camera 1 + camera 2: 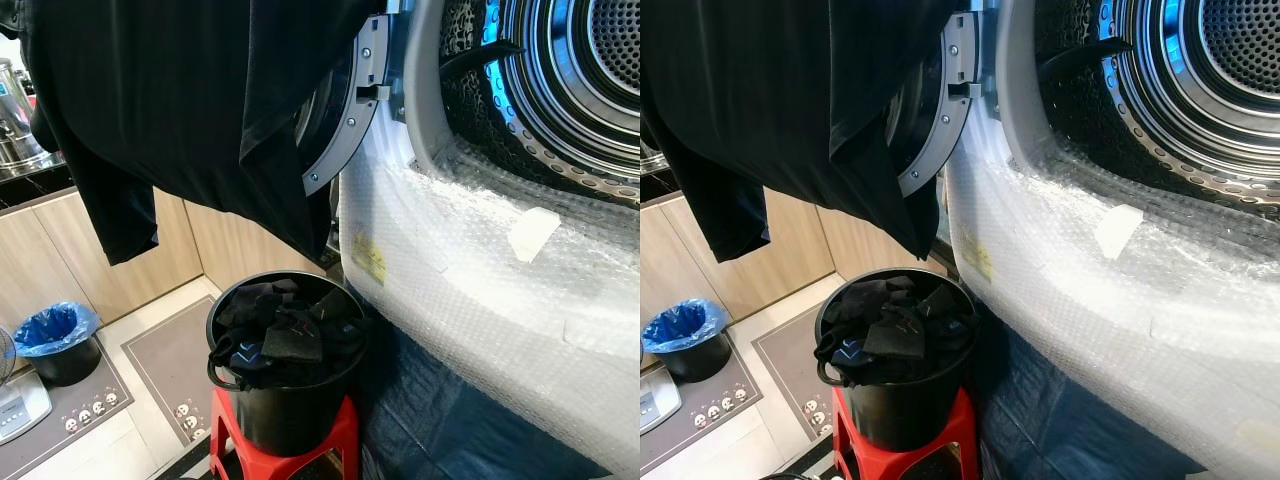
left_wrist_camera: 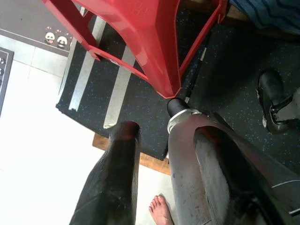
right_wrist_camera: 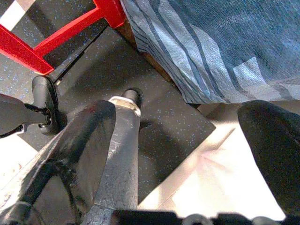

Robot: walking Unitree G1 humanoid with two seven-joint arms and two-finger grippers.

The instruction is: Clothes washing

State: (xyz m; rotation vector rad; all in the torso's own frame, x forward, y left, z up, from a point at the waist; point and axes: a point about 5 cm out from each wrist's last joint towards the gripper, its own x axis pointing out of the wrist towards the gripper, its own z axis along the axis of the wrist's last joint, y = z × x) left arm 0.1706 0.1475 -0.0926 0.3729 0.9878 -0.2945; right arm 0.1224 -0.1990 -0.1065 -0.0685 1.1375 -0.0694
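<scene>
Ahead, washing machine [image 1: 480,300], bubble-wrapped front, drum mouth cut off at frame edge. Dark garment [image 1: 170,100] hangs over open door [image 1: 345,120], hiding most of it. Below, black bucket [image 1: 285,400] of dark clothes [image 1: 285,335] on red stool [image 1: 340,435], just beside machine. My left gripper [image 2: 164,183] and right gripper [image 3: 187,154] hang well above floor, fingers spread, grasping nothing. Bare foot [image 2: 161,211] below left gripper.

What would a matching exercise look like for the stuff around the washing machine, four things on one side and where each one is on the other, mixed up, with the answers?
1. black bucket
2. dark garment
3. blue-lined bin
4. bubble wrap

A. draped over the open washer door
B. on the floor by the wooden cabinets
C. on the red stool
D. covering the washer's front below the drum

Pairs: 1-C, 2-A, 3-B, 4-D
</scene>
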